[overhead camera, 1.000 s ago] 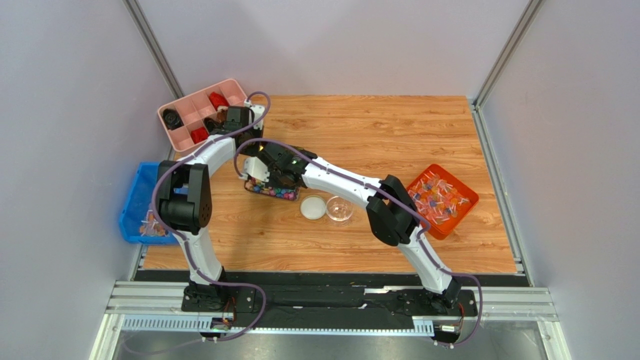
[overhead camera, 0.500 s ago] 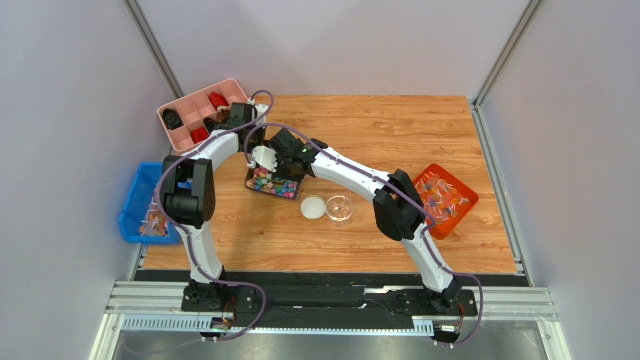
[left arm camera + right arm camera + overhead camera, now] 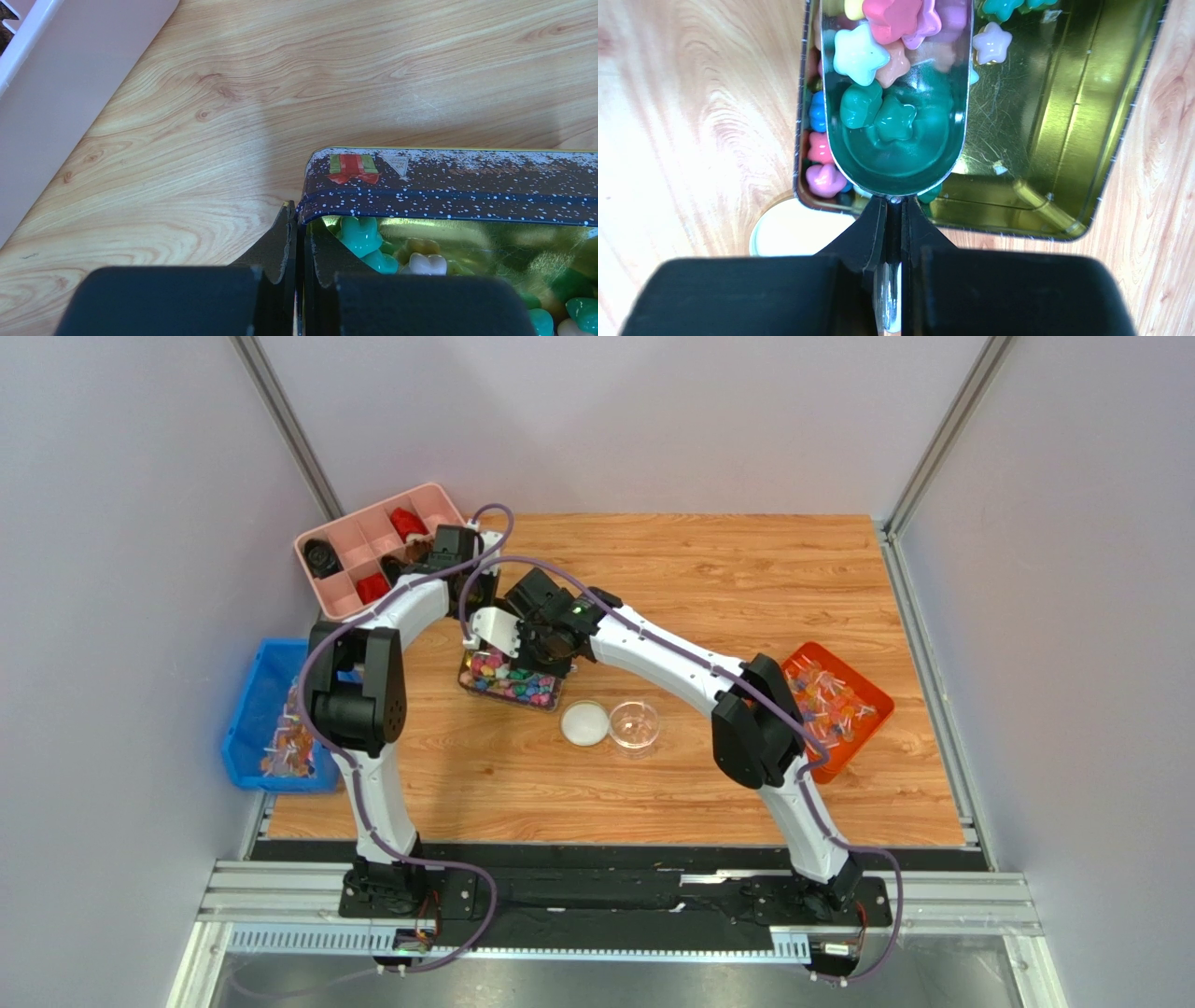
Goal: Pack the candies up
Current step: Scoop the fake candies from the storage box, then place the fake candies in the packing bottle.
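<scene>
**Candy tin, scoop loaded, both arms engaged**

Containers and contents:
- Dark blue speckled tin (image 3: 522, 697) with a gold inside, left of centre on the table (image 3: 730, 574): star-shaped pastel candies (image 3: 823, 180) in pink, green, blue and white, heaped at the tin's left end in the right wrist view, the rest bare gold.
- Metal scoop (image 3: 901, 150) over the tin: a second lot of the same candies lying in its bowl.
- White lid (image 3: 585, 724) and small clear cup (image 3: 634, 725), just right of the tin and side by side.
- Orange tray (image 3: 857, 742), right edge: twist-wrapped sweets (image 3: 828, 703).
- Pink compartment tray (image 3: 368, 515), upper left: red pieces (image 3: 407, 522) and dark pieces.
- Blue bin (image 3: 250, 714), far left: contents too small to name.

Fingers:
- Left fingers (image 3: 290, 234) are pinched tight on the tin's side wall at its corner.
- Right fingers (image 3: 882, 227) are clamped on the scoop's handle.

Change over the last second: the right wrist has drawn toward the upper right, uncovering the candies; tin, lid and cup have not moved.

Axes: the scoop runs bottom to top of the right wrist view, mouth uppermost. The tin's long side runs left to right in the top view, dipping slightly rightward.
</scene>
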`<action>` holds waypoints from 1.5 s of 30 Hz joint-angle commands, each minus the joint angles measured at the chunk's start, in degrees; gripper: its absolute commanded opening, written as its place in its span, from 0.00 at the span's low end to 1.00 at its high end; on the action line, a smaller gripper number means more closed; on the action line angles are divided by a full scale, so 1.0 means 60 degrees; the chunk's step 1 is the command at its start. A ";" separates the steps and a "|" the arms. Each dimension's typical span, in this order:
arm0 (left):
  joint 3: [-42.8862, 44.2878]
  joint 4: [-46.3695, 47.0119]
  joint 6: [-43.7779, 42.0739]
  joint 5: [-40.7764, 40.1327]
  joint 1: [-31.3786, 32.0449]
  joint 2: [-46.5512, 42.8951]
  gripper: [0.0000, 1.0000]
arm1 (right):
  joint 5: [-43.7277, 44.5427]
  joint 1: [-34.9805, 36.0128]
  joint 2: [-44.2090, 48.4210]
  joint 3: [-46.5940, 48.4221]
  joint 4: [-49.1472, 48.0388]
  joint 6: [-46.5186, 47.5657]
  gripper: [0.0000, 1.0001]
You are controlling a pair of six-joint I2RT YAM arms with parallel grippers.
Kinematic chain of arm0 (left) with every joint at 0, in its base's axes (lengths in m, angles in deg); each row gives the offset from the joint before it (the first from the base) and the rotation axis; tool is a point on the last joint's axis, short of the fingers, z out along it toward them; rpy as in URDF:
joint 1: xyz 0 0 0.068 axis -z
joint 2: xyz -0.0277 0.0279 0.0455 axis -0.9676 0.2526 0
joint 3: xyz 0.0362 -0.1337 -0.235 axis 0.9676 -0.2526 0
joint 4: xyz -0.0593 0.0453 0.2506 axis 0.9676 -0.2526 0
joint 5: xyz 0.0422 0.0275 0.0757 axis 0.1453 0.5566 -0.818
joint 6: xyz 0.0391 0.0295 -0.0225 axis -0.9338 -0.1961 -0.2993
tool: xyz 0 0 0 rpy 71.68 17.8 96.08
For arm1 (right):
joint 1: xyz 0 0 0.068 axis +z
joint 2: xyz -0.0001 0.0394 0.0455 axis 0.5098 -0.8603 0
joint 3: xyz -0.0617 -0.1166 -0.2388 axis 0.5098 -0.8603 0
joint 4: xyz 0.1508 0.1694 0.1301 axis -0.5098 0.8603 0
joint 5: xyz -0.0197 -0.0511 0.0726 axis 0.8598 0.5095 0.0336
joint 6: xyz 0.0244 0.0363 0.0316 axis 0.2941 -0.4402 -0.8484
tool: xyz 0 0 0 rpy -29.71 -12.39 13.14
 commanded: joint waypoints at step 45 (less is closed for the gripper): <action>0.0534 -0.0176 -0.0166 0.0240 0.0027 0.0077 0.00 | 0.1784 -0.1275 0.7265 -0.6702 0.2901 0.0828 0.00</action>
